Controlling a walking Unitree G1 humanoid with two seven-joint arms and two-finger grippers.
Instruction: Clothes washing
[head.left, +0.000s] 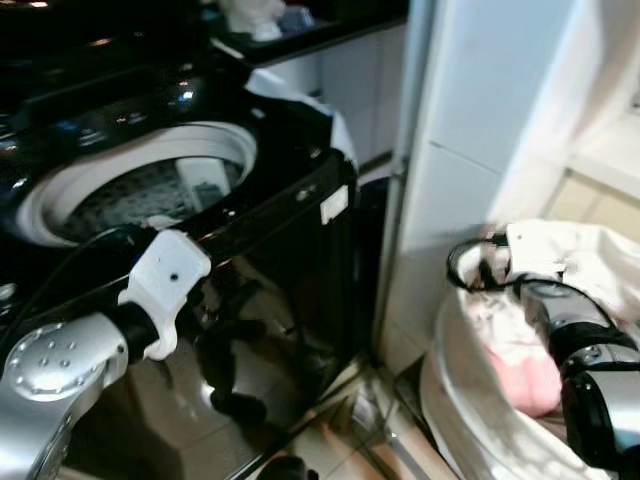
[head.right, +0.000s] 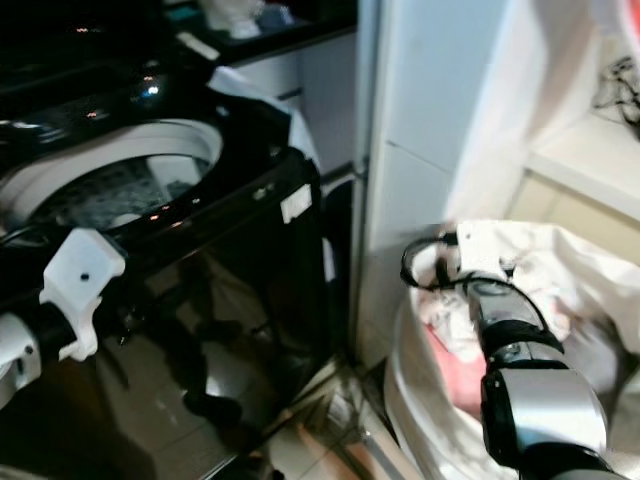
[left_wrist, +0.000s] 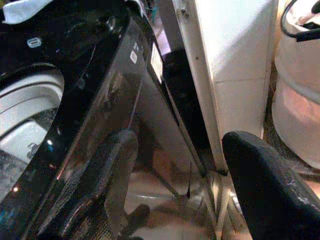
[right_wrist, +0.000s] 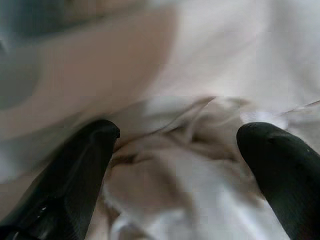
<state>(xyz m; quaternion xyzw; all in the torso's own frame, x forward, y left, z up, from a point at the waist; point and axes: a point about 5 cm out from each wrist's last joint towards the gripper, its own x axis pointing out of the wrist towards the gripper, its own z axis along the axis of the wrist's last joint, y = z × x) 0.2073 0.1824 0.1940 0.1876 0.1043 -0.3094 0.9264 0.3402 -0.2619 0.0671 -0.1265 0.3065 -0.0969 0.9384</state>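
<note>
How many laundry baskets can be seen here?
1. The white basket stands on the floor right of the black washer, beside the white wall panel. It holds clothes. The right claw is open over them.

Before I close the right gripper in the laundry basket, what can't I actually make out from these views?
- Right gripper: open over pale clothes; blur hides which garment it is.
- Laundry basket: its bottom is cut off by the eye view's edge.
- Washing machine drum: contents too dark, partly behind the left arm.
- Left gripper: open beside the washer.
</note>
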